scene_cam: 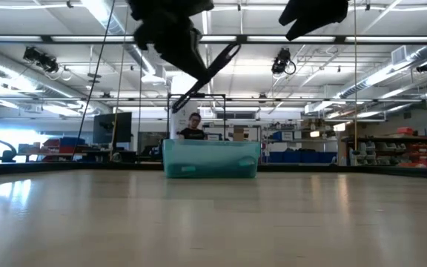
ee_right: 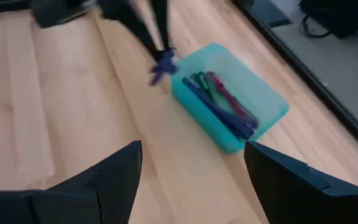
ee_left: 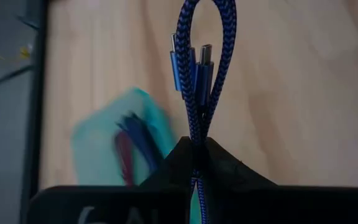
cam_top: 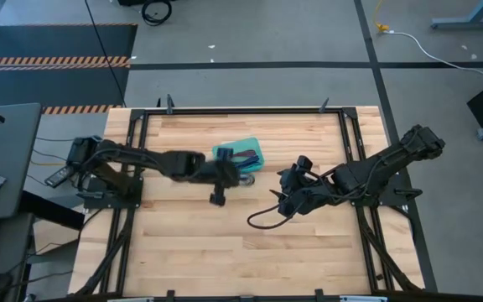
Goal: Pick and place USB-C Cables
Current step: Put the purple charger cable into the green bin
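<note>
Closest to my left wrist camera is a braided purple-blue cable [ee_left: 197, 93], folded into a narrow loop, its woven sheath showing a fine herringbone texture and its two flat metal USB-C plugs lying side by side inside the loop. My left gripper [ee_left: 196, 152] is clamped on this cable, the dark matte fingers [ee_left: 225, 168] meeting in a wedge where the strands pass between them. Seen from above, my left gripper [cam_top: 243, 179] reaches from the left edge of the desk toward its middle and hangs just beside the near corner of the tray [cam_top: 222, 152], with the cable raised off the wood. The tray is a translucent teal rectangle with rounded corners, sitting toward the far edge of the desk, about midway between left and right edges. In my right wrist view its smooth plastic wall [ee_right: 263, 121] holds the other cables [ee_right: 219, 102], thin straight bundles lying lengthwise together: dark green, maroon, and blue to purple ones. My right gripper [ee_right: 191, 171] stands spread wide, its two angular black fingers [ee_right: 114, 168] well apart with nothing between them, raised above the desk to the right of the tray. The desk [cam_top: 191, 243] is pale butcher-block, long planks with visible grain, framed by black metal rails.
</note>
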Controlling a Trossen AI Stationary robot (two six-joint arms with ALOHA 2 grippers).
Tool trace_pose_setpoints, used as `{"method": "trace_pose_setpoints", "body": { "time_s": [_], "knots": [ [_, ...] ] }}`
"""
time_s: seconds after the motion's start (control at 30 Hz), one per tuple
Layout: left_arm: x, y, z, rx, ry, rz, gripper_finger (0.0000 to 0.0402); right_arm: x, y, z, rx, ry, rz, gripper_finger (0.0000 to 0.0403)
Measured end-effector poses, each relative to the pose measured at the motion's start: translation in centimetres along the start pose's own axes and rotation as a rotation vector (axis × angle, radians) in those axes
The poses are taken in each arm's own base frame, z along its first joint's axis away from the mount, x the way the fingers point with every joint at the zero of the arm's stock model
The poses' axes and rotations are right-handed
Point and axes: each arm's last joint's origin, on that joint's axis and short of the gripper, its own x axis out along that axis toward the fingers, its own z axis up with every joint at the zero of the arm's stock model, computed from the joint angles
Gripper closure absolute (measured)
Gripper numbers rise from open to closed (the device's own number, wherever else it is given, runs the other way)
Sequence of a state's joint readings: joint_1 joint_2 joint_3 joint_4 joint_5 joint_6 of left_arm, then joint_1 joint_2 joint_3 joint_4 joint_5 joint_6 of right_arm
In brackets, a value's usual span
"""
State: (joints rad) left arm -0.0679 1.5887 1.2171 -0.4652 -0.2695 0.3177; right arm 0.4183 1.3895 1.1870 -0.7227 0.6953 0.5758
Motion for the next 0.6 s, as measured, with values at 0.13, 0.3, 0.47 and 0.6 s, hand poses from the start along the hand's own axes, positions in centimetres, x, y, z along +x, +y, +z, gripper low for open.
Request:
{"method": "trace_pose_setpoints", "body": {
  "time_s": [0.13,0.3,0.47,0.6],
  "knots": [
    [0.6,2.8,-0.2,-0.041,-0.048,0.052,0.0381,0.0,-0.1,-0.1,-0.004,0.008,-0.006,0.0115],
    [1.4,6.5,-1.5,-0.107,-0.075,0.072,0.0383,0.0,0.0,-0.1,-0.003,0.009,-0.002,0.0115],
    [2.7,9.3,-3.2,-0.211,-0.075,0.044,0.0383,0.0,0.0,-0.1,-0.004,0.01,-0.002,0.0115],
    [4.0,10.3,-4.5,-0.274,-0.029,0.018,0.0383,0.0,-0.1,-0.2,-0.012,0.015,-0.003,0.0115]
  ]
}}
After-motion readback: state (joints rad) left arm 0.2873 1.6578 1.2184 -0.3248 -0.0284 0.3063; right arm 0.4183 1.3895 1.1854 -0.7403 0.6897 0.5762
